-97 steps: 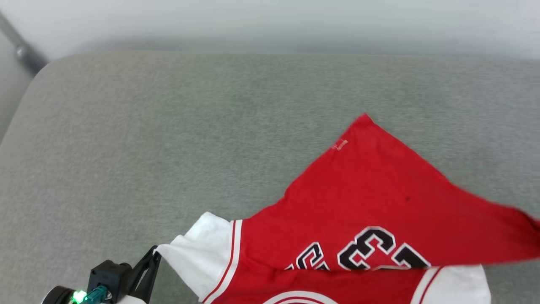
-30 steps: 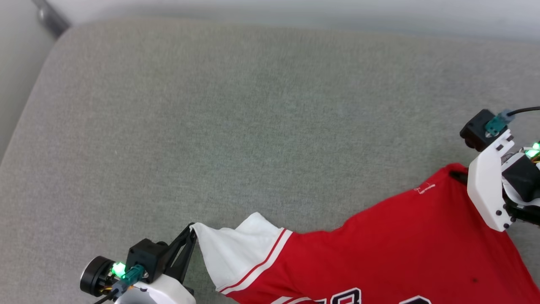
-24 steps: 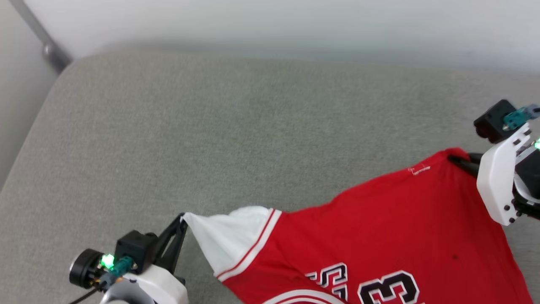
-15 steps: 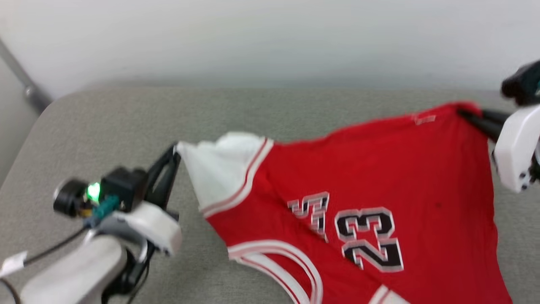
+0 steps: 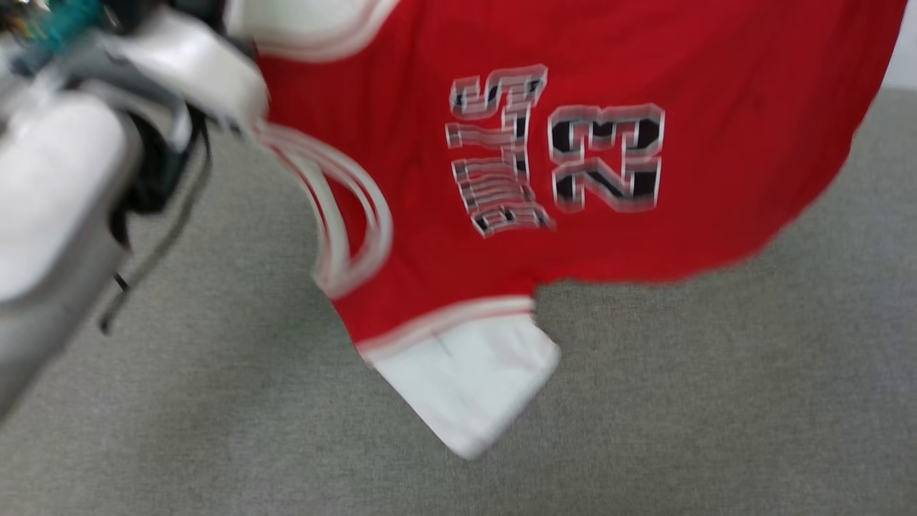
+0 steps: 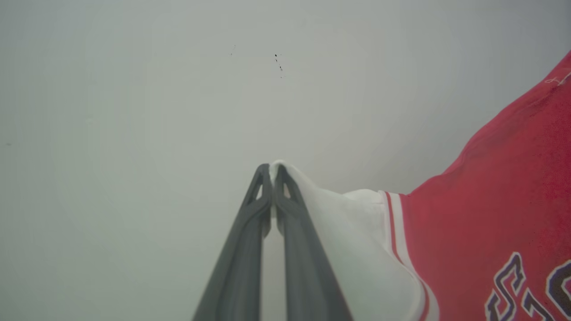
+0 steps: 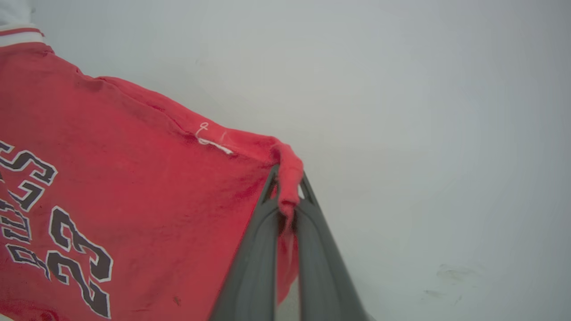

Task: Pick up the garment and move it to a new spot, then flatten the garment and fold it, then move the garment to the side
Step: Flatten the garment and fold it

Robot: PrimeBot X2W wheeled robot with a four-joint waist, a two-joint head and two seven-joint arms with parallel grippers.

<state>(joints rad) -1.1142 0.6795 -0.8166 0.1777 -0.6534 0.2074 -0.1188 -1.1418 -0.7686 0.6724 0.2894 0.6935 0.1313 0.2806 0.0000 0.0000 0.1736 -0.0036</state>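
Holding the garment [image 5: 716,143] up in the air over the grey cushion [image 5: 716,401], spread wide, with the "BULLS 23" print [image 5: 551,150] toward the head camera and turned on its side; all blurred in that view. Letting one white sleeve [image 5: 469,387] dangle lowest, near the cushion, though cannot tell whether it touches. Judging the cloth light, soft and limp: likely to sag and swing between two grips and fold on itself wherever unsupported, unlikely to slip from a firm pinch, nothing to break. Best taken by corners and edges, as here, and drawn gently apart to stretch it flat before laying down. Pinching the tip of the other white sleeve [image 6: 348,232] with the left gripper [image 6: 272,171], jaws clenched on the cloth. Nipping a bunched red corner with the right gripper [image 7: 289,178], jaws closed on the fabric, a fold poking out past the tips. Beyond both, a plain pale wall [image 6: 134,89].
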